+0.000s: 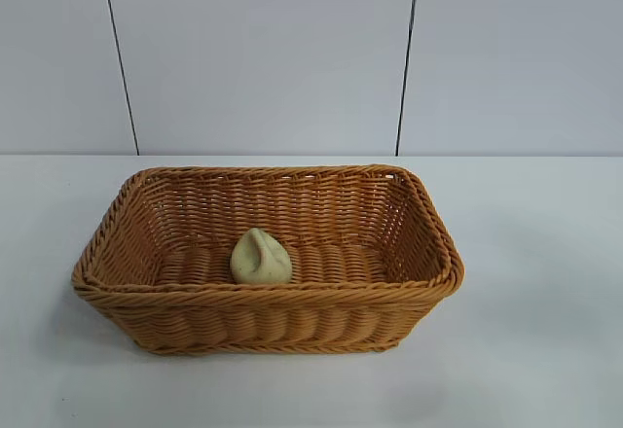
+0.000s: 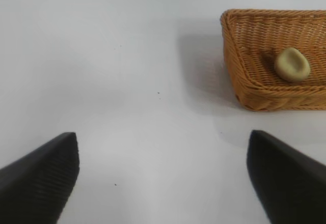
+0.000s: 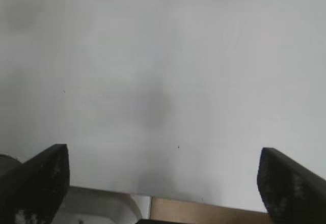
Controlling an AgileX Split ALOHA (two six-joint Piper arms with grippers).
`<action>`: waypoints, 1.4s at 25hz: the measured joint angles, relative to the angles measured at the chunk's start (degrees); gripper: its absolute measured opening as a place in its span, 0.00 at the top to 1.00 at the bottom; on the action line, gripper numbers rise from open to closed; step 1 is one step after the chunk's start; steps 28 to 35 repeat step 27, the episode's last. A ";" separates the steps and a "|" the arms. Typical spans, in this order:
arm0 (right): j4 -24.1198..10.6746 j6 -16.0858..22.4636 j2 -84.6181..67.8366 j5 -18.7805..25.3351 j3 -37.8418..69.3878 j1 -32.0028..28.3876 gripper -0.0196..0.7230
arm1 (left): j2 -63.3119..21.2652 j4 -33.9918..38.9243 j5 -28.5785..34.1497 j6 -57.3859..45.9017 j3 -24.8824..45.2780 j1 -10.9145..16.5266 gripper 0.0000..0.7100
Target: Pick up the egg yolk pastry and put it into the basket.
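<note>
The egg yolk pastry [image 1: 261, 257], a small pale yellow-green lump with a creased pointed top, lies on the floor of the orange-brown wicker basket [image 1: 117, 292], near its front wall. The left wrist view shows the same pastry [image 2: 292, 64] inside the basket [image 2: 244, 76], well away from my left gripper [image 2: 163, 175]. That gripper is open over bare table with nothing between its fingers. My right gripper [image 3: 163, 180] is open too, empty, above the table's edge. Neither arm appears in the exterior view.
The white table [image 1: 545, 331] stretches on all sides of the basket. A pale wall with two dark vertical seams [image 1: 406, 58] rises behind it. Below the table's edge the right wrist view shows a brown strip [image 3: 204, 214] and a white rounded shape [image 3: 97, 206].
</note>
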 joint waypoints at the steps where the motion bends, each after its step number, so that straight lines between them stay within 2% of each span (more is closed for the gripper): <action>1: 0.16 -0.19 -2.38 -0.01 0.00 0.00 0.04 | 0.00 0.00 0.00 0.00 0.00 0.00 0.03; 15: 0.83 -0.98 -29.55 0.13 0.29 0.00 0.04 | 0.00 0.05 -0.05 0.00 0.00 0.00 0.03; 35: 0.83 -0.98 -30.71 0.13 0.35 0.00 0.04 | 0.00 0.05 -0.05 0.00 0.00 0.00 0.03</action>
